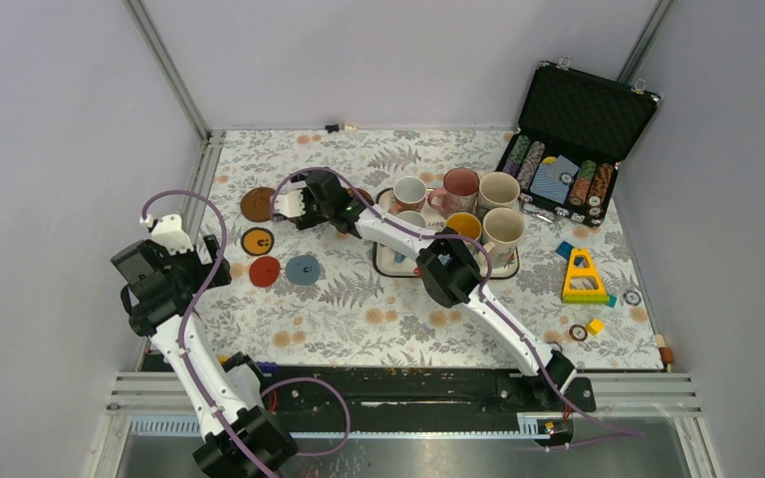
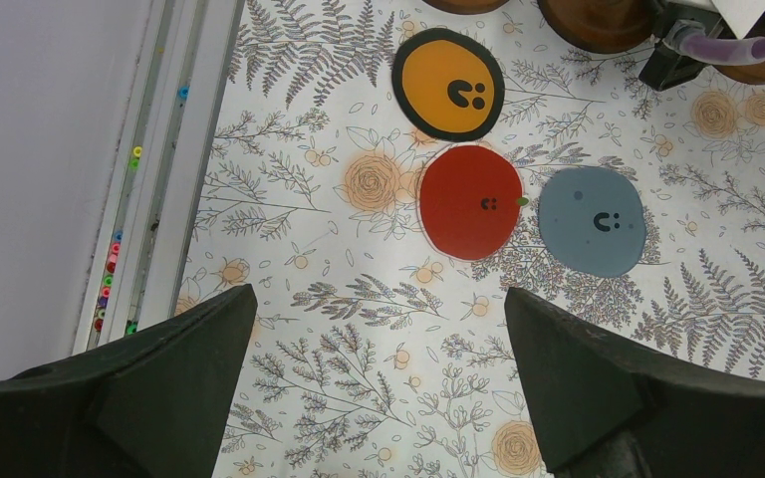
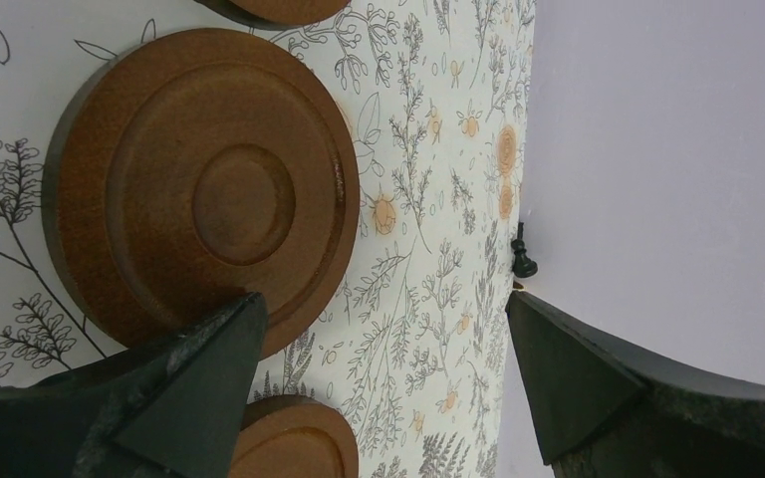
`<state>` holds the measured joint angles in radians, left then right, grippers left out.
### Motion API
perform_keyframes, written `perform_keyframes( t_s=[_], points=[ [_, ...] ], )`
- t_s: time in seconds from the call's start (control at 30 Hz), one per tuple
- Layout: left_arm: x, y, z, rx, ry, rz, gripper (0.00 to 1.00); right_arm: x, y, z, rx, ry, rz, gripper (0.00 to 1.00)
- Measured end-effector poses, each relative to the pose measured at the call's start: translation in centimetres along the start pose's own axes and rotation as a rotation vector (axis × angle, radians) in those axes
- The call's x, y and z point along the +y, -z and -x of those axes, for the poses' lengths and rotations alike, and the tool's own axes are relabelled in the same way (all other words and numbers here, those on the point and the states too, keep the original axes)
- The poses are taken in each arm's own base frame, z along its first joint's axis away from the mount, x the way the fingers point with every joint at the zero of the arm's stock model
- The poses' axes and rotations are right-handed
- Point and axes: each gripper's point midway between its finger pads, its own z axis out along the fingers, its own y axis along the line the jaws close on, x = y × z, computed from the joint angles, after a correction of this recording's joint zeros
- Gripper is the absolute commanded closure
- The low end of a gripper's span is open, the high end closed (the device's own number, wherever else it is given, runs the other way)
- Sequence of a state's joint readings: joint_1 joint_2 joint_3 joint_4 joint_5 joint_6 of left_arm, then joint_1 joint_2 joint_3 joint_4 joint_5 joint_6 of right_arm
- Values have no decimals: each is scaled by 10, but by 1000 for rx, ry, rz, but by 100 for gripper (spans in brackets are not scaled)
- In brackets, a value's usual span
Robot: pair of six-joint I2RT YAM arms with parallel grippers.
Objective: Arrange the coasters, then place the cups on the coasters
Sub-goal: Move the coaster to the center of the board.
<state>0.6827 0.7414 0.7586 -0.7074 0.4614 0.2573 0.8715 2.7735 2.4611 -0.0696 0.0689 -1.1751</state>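
Well, the left claw hangs wide open and empty at the red coaster's nine o'clock. Farther off, the right claw — equally wide, empty — overlaps a brown coaster at its three o'clock; I'd centre over the rim before pinching. Cups wait on the tray at three o'clock.

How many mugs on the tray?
6. Back row: white mug, pink mug, cream mug. Front: yellow-lined mug, second cream mug, sixth mug partly hidden by right arm.
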Motion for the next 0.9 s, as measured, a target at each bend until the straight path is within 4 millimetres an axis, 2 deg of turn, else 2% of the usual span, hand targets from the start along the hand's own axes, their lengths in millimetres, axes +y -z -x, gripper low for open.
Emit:
perform_keyframes(
  t_s=[0.9],
  points=[
    [0,0,0,-1,0,-2,2,0,0,0,-3,52,10,0]
  ],
)
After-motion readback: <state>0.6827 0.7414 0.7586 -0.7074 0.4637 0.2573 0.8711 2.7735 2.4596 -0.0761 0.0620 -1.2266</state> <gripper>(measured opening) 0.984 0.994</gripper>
